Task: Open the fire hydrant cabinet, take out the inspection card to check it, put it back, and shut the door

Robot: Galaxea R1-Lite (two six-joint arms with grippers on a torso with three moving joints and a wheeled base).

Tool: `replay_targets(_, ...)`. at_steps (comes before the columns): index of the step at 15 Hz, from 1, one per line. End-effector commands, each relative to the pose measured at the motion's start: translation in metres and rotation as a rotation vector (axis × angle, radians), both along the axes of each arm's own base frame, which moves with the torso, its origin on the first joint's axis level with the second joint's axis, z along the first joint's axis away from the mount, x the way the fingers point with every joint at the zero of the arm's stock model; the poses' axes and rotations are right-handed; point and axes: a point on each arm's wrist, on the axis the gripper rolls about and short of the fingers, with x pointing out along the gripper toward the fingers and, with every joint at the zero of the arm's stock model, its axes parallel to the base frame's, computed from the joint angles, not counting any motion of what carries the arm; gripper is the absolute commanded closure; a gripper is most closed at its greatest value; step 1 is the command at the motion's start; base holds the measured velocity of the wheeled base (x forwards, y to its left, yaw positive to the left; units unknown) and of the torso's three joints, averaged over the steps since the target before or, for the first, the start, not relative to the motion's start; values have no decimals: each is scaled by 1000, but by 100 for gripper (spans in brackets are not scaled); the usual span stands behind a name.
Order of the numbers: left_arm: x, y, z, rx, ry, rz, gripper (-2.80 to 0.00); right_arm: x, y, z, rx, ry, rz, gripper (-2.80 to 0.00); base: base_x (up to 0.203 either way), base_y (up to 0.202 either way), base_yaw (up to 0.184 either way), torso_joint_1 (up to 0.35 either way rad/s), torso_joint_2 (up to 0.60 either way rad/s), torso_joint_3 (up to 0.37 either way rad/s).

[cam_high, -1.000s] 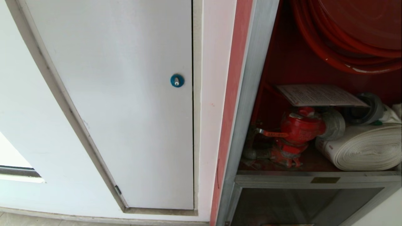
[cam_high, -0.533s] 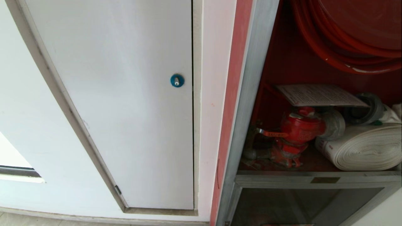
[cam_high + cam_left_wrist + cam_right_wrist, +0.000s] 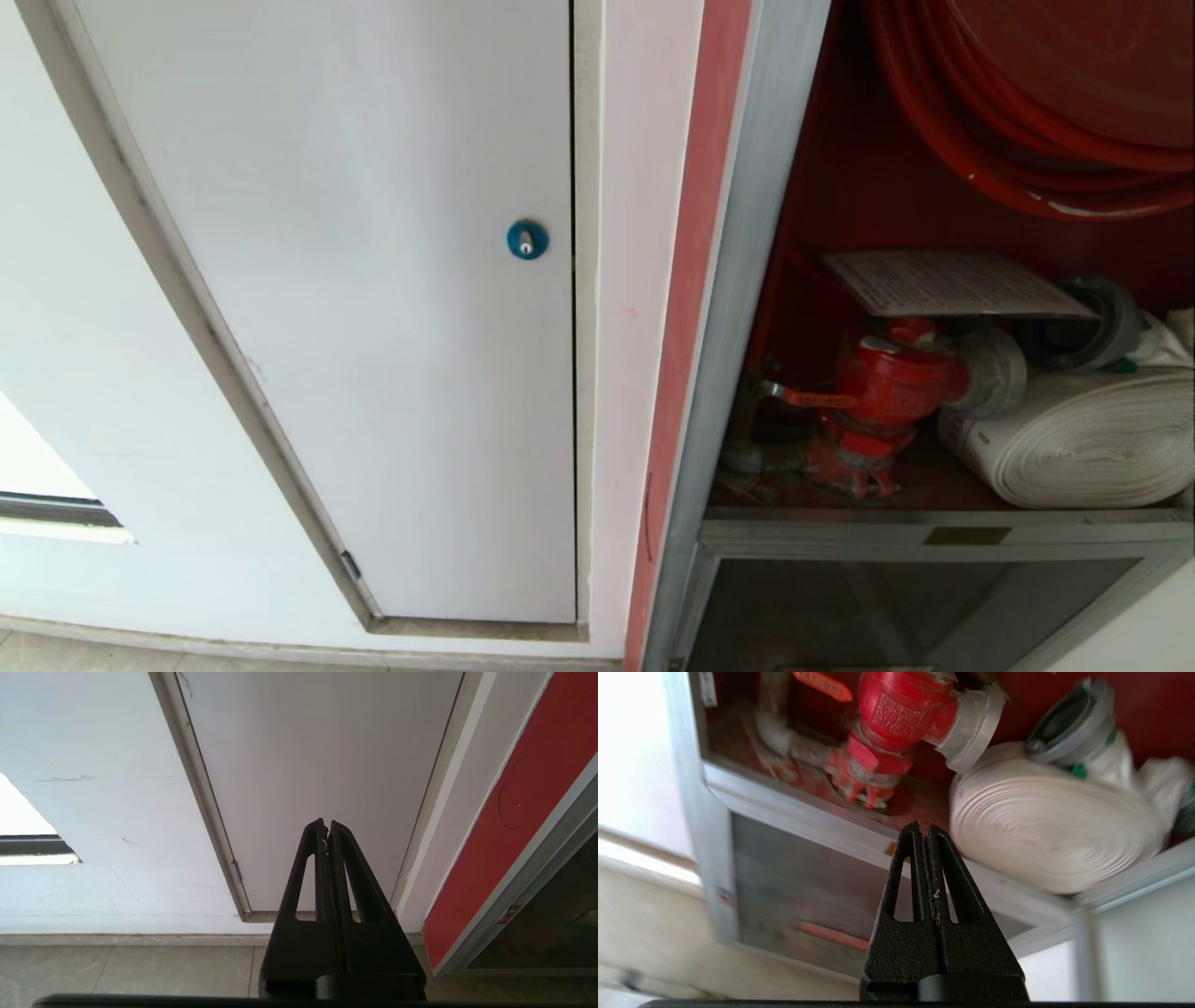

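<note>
My right gripper is clenched and empty before the open cabinet. My left gripper, also clenched, faces a white door. Farther in, the card lies atop the red valve.

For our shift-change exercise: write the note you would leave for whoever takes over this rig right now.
Left end effector: shut, empty, facing the white door.
Right end effector: shut, empty, in front of the cabinet, below the white hose.
Card: lying flat on the red valve inside.
Done: cabinet stands open; its door is out of view.
Left: whether the card was already checked is unclear; confirm, then close the door.
</note>
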Motion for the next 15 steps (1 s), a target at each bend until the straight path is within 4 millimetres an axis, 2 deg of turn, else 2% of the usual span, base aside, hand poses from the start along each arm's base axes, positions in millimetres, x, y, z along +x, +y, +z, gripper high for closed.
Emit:
replay_targets(1, 0, 0, 0, 0, 1, 0, 0, 12, 0, 3, -104, 46, 13, 0, 0, 0, 0, 0, 0, 0)
replay_targets(3, 0, 0, 0, 0, 1, 0, 0, 14, 0, -2, -249, 99, 27, 0, 0, 0, 0, 0, 0, 0)
replay_targets(6, 0, 0, 0, 0, 1, 0, 0, 16, -2, 21, -391, 163, -20, 0, 0, 0, 0, 0, 0, 0)
replay_targets(11, 0, 0, 0, 0, 1, 0, 0, 15, -6, 42, -874, 243, -84, 0, 0, 0, 0, 0, 0, 0)
replay_targets(15, 0, 0, 0, 0, 1, 0, 0, 19, -6, 43, -959, 251, -88, 0, 0, 0, 0, 0, 0, 0)
